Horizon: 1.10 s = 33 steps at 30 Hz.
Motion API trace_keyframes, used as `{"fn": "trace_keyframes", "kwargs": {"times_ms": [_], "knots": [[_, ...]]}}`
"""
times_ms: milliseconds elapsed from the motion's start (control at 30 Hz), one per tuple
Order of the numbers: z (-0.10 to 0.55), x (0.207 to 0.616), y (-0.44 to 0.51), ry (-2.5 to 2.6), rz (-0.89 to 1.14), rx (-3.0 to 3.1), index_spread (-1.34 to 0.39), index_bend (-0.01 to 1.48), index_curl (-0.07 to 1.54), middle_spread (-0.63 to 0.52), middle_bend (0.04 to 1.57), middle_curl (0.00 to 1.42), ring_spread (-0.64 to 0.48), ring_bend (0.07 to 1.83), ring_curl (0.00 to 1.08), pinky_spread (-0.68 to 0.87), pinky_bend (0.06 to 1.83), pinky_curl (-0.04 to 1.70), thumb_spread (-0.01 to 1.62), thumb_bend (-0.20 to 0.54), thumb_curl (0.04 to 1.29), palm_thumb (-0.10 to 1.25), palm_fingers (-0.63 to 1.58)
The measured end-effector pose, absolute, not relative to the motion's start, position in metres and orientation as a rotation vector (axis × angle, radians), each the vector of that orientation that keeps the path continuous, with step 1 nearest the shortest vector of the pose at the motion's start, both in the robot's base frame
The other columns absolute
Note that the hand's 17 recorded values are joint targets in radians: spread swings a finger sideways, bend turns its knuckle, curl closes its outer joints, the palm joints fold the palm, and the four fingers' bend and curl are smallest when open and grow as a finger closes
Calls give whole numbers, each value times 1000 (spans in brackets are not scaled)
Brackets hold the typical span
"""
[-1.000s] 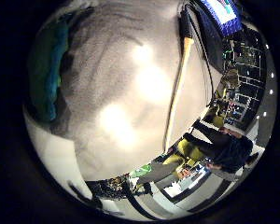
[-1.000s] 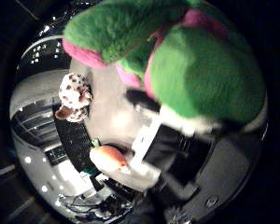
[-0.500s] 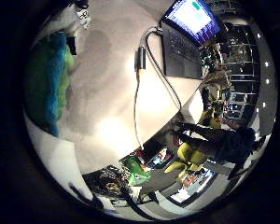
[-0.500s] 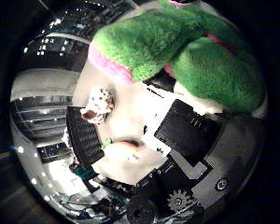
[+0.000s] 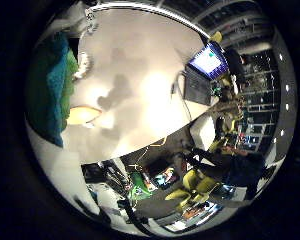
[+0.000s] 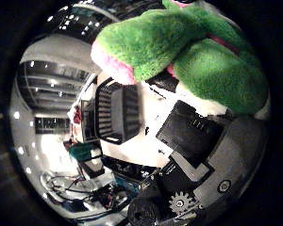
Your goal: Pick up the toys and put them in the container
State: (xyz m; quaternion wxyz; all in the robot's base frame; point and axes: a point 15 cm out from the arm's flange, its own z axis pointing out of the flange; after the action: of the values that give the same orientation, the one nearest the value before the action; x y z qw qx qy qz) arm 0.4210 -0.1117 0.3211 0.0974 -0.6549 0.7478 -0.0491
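Fingers [image 6: 198, 141] grip green plush toy [image 6: 198, 61] near dark slatted container [image 6: 118, 113]; no legible writing

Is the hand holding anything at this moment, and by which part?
A green plush toy sits tight against the hand, apparently held; the part gripped cannot be told.

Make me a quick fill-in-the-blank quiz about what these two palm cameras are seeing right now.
1. The plush toy close to the robot hand is mostly ____ with pink trim.
2. The dark slatted container stands on the ____ table.
3. Near the table's edge sits an open ____ with a lit screen.

Missing words: green; white; laptop
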Motion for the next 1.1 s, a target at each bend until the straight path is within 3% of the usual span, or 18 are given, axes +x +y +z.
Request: {"fn": "trace_keyframes", "kwargs": {"times_ms": [333, 533, 600, 633, 700, 733, 767, 800, 867, 1000, 1100], "knots": [[337, 431, 98, 1912, -94, -2134, -240, 1121, 805, -118, 1356, 660, -190, 1400, 659, -206, 1162, 1062, 1068, -16, 472, 1001, 1124], [301, 446, 177, 1792, -88, -2216, -241, 1117, 809, -117, 1356, 656, -191, 1396, 662, -212, 1141, 1096, 1068, -16, 476, 1000, 1127], [283, 448, 198, 1770, -68, -2253, -249, 1051, 794, -121, 1343, 647, -196, 1388, 653, -226, 1117, 1077, 1068, -26, 474, 977, 1106], [279, 450, 204, 1761, -70, -2256, -275, 917, 772, -132, 1319, 631, -205, 1371, 635, -253, 1097, 1038, 1054, -32, 472, 941, 1074], [274, 456, 210, 1738, -80, -2262, -339, 452, 681, -159, 1136, 576, -234, 1387, 616, -352, 1138, 968, 1022, -34, 473, 883, 644], [270, 456, 211, 1733, -77, -2277, -374, 351, 651, -162, 998, 539, -235, 1354, 607, -387, 1172, 949, 1040, -27, 470, 873, 429], [265, 454, 210, 1725, -75, -2303, -415, 404, 633, -140, 856, 492, -187, 1210, 585, -309, 1057, 953, 1047, -31, 464, 849, 95], [261, 454, 209, 1711, -80, -2336, -464, 409, 554, -99, 724, 424, -85, 950, 468, -148, 928, 886, 1051, -33, 457, 825, -100], [259, 455, 204, 1681, -105, -2394, -493, 360, 484, -47, 579, 364, 30, 731, 357, 52, 781, 788, 1045, -39, 445, 787, -222], [257, 452, 188, 1656, -126, -2487, -519, 181, 387, 39, 316, 289, 176, 442, 241, 355, 531, 583, 1021, -39, 399, 706, -142], [264, 452, 174, 1672, -119, -2497, -512, 150, 349, 61, 243, 278, 201, 376, 222, 412, 468, 520, 1014, -39, 377, 669, -99]]}}
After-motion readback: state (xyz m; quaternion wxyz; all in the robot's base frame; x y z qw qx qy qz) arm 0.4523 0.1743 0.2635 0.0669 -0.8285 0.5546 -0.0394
